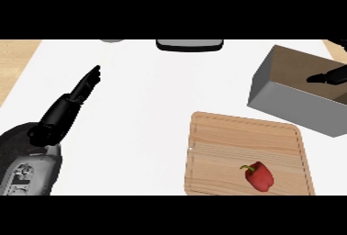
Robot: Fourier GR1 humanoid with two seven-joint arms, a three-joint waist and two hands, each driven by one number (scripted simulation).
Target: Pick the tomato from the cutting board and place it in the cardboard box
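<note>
fingers [90, 81] of left hand [59, 114] straight | tapered red pepper [260, 176] on wooden board [237, 137]

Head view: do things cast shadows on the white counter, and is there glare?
In the head view the counter is evenly bright, with no clear shadow under the left hand or cutting board; only a faint sheen on the red vegetable.
</note>
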